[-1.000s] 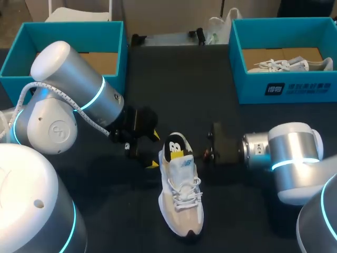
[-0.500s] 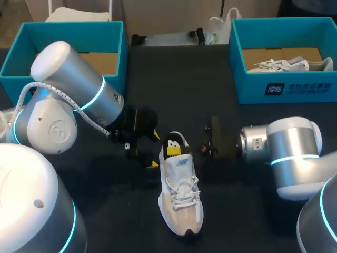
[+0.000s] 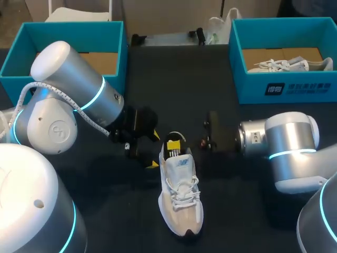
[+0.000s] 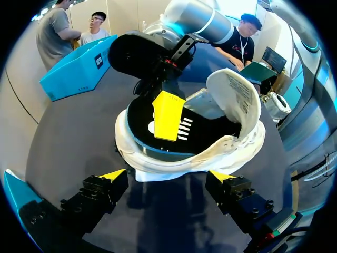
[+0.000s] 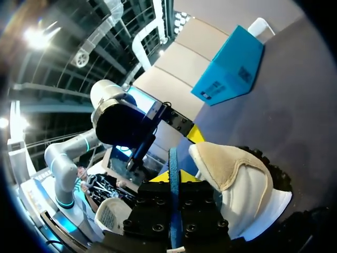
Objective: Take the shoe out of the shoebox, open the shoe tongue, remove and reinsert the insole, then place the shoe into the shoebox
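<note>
Pinching the heel end of the black insole [image 4: 141,122] between its 2 yellow tips, the right hand [image 5: 172,178] is reaching into the shoe [image 3: 180,203]. The insole is standing raised at the heel but is not yet fully in. The left hand [image 4: 167,176] is hovering released just beside the shoe's heel, spread open and touching nothing. The shoe is sitting on its sole on the dark desk [image 3: 174,79], tongue [image 4: 234,95] folded up. It is looking light and soft, with a padded collar likely yielding under pressure, so the firmer heel seems the place for steadying it. The thin insole is probably going to bend and drag on the lining. Beyond the shoe's heel a teal shoebox [image 3: 247,79] is standing on the right arm's side, holding another shoe [image 3: 284,65]. A second teal box [image 3: 73,24] is standing on the left arm's side.
</note>
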Robot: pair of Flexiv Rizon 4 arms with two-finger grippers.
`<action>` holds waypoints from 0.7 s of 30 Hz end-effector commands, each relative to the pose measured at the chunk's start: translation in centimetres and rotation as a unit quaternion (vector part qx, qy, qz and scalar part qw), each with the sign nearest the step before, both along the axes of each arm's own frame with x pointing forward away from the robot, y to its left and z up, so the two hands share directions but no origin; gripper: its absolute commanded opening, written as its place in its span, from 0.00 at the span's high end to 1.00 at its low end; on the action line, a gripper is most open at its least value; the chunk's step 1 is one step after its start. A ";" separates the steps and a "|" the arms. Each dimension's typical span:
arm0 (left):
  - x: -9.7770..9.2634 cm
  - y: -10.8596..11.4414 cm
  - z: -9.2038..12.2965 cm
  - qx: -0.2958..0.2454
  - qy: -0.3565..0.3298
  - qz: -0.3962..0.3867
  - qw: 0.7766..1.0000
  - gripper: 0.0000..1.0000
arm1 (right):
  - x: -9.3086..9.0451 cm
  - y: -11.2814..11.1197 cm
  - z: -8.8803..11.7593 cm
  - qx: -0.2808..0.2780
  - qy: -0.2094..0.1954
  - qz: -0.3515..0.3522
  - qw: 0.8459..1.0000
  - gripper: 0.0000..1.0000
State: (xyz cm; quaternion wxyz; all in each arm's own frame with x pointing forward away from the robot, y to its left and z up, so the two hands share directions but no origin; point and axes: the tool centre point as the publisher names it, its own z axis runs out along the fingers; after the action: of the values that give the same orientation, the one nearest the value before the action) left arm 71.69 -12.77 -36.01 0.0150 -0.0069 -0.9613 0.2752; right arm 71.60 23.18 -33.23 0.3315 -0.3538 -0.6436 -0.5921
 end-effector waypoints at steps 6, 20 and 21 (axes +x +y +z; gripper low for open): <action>0.0 0.0 -0.1 0.000 0.000 0.000 1.000 0.00 | -2.0 -0.6 -2.4 -0.001 0.038 -0.012 0.999 1.00; 0.0 0.0 -0.1 0.000 0.000 0.000 1.000 0.00 | -2.2 -0.3 -0.5 -0.004 0.000 -0.008 1.000 0.55; 0.0 0.0 -0.1 0.000 0.000 0.000 1.000 0.00 | -2.1 -0.2 -0.3 -0.005 -0.004 -0.007 1.000 0.55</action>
State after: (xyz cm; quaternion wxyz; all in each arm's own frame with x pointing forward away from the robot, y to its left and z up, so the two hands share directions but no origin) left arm 71.69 -12.77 -36.01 0.0150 -0.0069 -0.9613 0.2752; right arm 69.37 22.99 -33.94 0.3256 -0.3570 -0.6408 -0.5966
